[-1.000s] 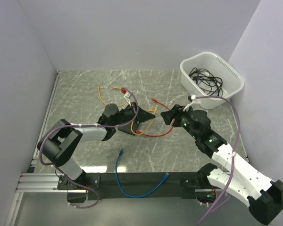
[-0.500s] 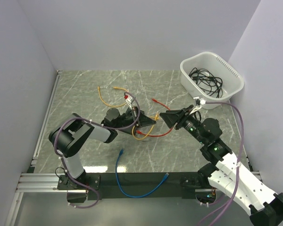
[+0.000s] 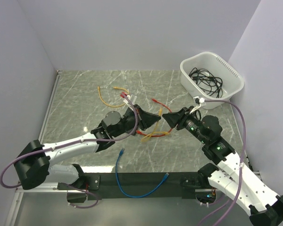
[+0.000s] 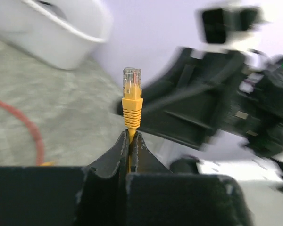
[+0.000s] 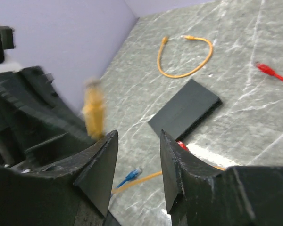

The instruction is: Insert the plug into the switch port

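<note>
My left gripper is shut on a yellow cable just below its clear-tipped plug, which points straight up out of the jaws. In the top view the left gripper is raised and its tip almost meets my right gripper. My right gripper is open and empty, with the blurred yellow plug just past its left finger. The switch, a flat matte-black box, lies on the table beyond the right jaws. In the top view it is hidden under the left arm.
A white tub of black cables stands at the back right. An orange cable loop and a red cable lie near the switch. A blue cable hangs over the front edge. Grey walls close both sides.
My left arm has swung round and carried the yellow plug up and right, towards the right gripper. The right gripper has shifted only slightly and stays open.
</note>
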Robot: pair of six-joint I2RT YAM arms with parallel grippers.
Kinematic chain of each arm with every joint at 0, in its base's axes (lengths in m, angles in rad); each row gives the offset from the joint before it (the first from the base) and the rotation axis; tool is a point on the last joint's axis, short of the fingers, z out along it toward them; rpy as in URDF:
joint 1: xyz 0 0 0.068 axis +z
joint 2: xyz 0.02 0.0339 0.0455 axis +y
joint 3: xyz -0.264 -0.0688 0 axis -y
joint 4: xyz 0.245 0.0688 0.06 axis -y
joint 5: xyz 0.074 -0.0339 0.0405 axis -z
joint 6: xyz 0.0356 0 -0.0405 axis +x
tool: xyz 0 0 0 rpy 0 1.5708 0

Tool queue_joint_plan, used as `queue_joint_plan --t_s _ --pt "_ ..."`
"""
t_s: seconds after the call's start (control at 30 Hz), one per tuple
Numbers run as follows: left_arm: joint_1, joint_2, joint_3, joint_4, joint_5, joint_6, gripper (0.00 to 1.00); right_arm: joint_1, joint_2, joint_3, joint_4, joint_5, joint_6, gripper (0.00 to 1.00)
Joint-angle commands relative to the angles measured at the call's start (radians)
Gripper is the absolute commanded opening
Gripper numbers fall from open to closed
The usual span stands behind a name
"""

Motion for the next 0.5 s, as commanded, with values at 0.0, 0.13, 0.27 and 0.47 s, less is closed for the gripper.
queue_joint_plan --t_s 0.0,0.13,0.27,0.47 --pt "-0.016 0.000 0.007 -0.231 -0.274 0.122 0.00 -0.005 -0.038 -0.008 0.039 -0.055 0.025 0.49" --pt "-0.066 0.027 0.044 -0.266 -0.330 0.144 0.01 -0.005 -0.038 -0.014 0.076 -0.089 0.035 0.49" --pt "-0.089 0.052 0.069 -0.272 -0.351 0.150 0.00 -0.005 -0.055 -0.017 0.084 -0.089 0.039 0.50" --pt "-0.106 0.076 0.084 -0.273 -0.364 0.150 0.00 0.001 0.011 0.030 -0.024 0.012 0.009 0.47"
